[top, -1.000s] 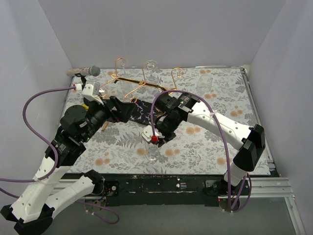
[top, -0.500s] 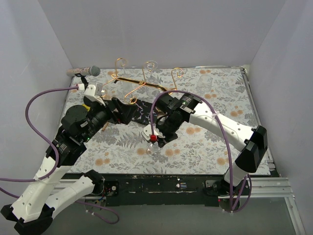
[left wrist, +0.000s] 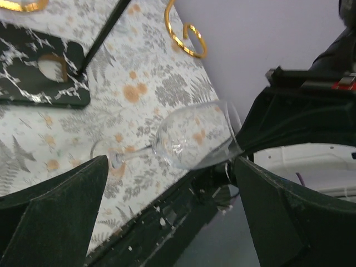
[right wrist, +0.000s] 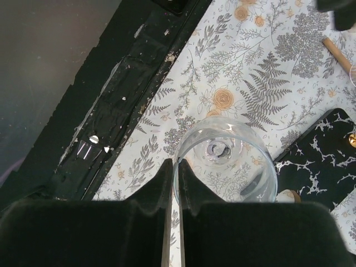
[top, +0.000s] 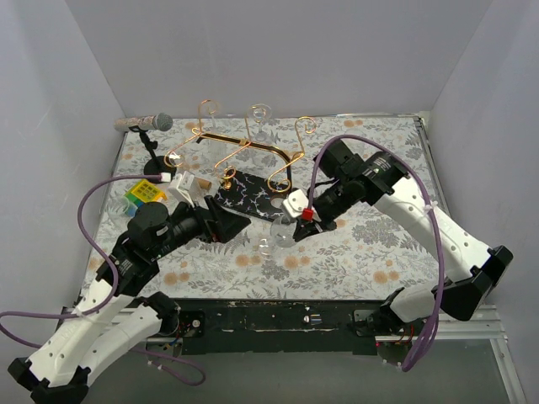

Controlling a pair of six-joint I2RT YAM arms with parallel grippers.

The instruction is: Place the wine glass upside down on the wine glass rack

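The wine glass (top: 279,231) is clear and tilted on its side above the floral cloth, with its foot toward my left arm. My right gripper (top: 296,220) is shut on its rim; in the right wrist view the fingers (right wrist: 167,183) pinch the rim of the glass (right wrist: 225,161). My left gripper (top: 234,222) is open and empty, just left of the glass. In the left wrist view the glass (left wrist: 194,136) hangs between the spread fingers (left wrist: 55,211). The gold wire wine glass rack (top: 244,145) stands behind on its black veined base (top: 248,192).
A microphone (top: 147,123) on a black stand sits at the back left. A yellow and green block (top: 145,194) lies behind my left arm. The rack base also shows in the left wrist view (left wrist: 39,72) and in the right wrist view (right wrist: 322,150). The table's black front edge (right wrist: 111,122) is close.
My right arm has swung right and lifted the glass off the cloth, tipping it over. My left arm has drawn nearer and right, its open gripper now beside the glass.
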